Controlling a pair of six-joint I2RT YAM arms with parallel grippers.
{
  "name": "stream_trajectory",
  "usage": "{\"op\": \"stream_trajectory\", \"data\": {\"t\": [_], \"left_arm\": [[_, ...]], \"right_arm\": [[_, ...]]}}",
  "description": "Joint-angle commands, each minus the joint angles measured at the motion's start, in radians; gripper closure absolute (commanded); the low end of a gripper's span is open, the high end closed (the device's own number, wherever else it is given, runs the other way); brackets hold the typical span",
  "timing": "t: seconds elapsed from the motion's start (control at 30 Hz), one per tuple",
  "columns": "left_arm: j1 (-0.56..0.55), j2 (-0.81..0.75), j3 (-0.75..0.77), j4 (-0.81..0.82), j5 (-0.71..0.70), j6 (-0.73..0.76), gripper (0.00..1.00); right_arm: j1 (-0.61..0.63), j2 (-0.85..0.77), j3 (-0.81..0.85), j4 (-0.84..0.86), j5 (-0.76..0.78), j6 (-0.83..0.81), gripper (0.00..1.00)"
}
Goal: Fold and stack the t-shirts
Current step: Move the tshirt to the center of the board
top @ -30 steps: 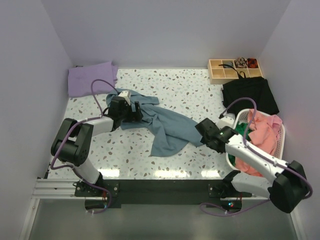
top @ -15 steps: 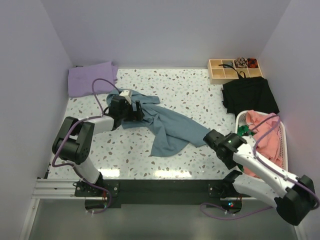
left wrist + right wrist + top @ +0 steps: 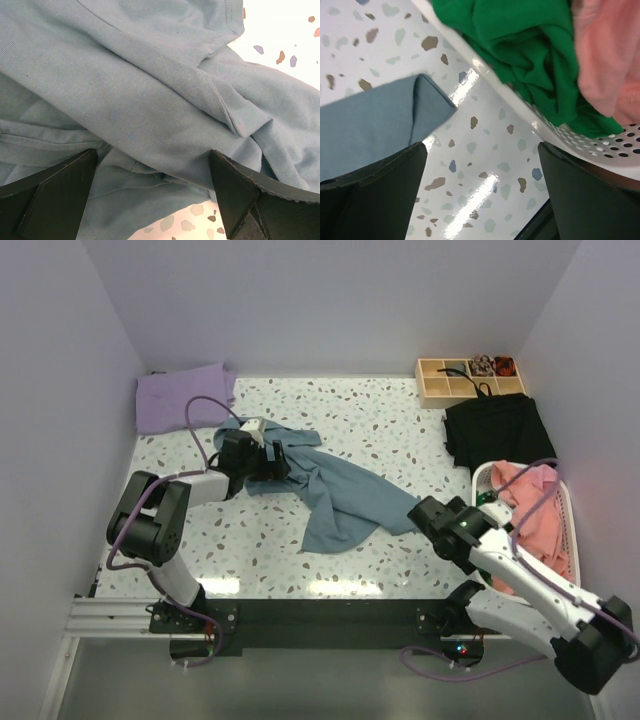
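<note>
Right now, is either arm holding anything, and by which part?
Nothing is held. The left gripper has its jaws open over bunched folds of the slate-blue t-shirt; the right gripper is open above the table, beside the white basket.

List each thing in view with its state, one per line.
slate-blue t-shirt, unfolded and crumpled
lavender t-shirt, folded, far left corner
black garment, laid flat beside the basket
laundry basket, holding salmon-pink clothes and a green garment
wooden organiser, open-topped, some compartments filled
left gripper, jaws open over the slate-blue t-shirt
right gripper, jaws open, empty
</note>
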Motion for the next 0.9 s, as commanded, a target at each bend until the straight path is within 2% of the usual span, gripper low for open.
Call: {"op": "stream_trajectory", "data": {"t": [0.0,0.1,0.17,0.23,0.37,0.57,0.63,0.67,0.73,0.77,0.8,0.83,0.87], "left_arm": [[0.002,0.040,-0.013,-0.114,0.042,0.015,0.00],[0.002,0.027,-0.012,-0.123,0.028,0.021,0.00],[0.002,0.027,-0.013,-0.123,0.031,0.021,0.00],[0.002,0.032,-0.010,-0.120,0.039,0.021,0.00],[0.002,0.041,-0.003,-0.125,0.040,0.027,0.00],[0.002,0.041,-0.001,-0.132,0.032,0.035,0.00],[0.002,0.040,0.001,-0.129,0.039,0.033,0.00],[0.002,0.041,0.001,-0.123,0.043,0.029,0.00],[0.002,0.040,-0.004,-0.114,0.055,0.024,0.00],[0.002,0.035,-0.010,-0.106,0.060,0.020,0.00],[0.002,0.029,-0.012,-0.105,0.062,0.020,0.00],[0.002,0.021,-0.015,-0.103,0.065,0.020,0.00],[0.002,-0.005,-0.021,-0.105,0.062,0.023,0.00]], "right_arm": [[-0.003,0.226,0.008,0.107,-0.037,-0.123,0.01],[-0.001,0.380,0.031,0.016,-0.037,0.045,0.01],[-0.003,0.429,0.048,-0.118,-0.028,0.194,0.01],[-0.001,0.417,0.039,-0.129,-0.042,0.207,0.01],[-0.003,0.241,-0.009,-0.164,-0.019,0.315,0.01],[-0.003,-0.018,-0.066,-0.202,0.088,0.343,0.01],[-0.001,-0.045,-0.046,-0.168,0.114,0.256,0.01],[-0.003,-0.039,-0.035,-0.128,0.121,0.086,0.01],[-0.003,0.016,-0.012,0.061,0.087,-0.104,0.01],[-0.001,0.039,-0.007,0.145,0.049,-0.317,0.01],[-0.001,0.070,-0.006,0.314,-0.027,-0.426,0.01],[0.000,0.127,0.003,0.362,-0.063,-0.481,0.01],[0.002,0.153,0.002,0.433,-0.106,-0.628,0.01]]}}
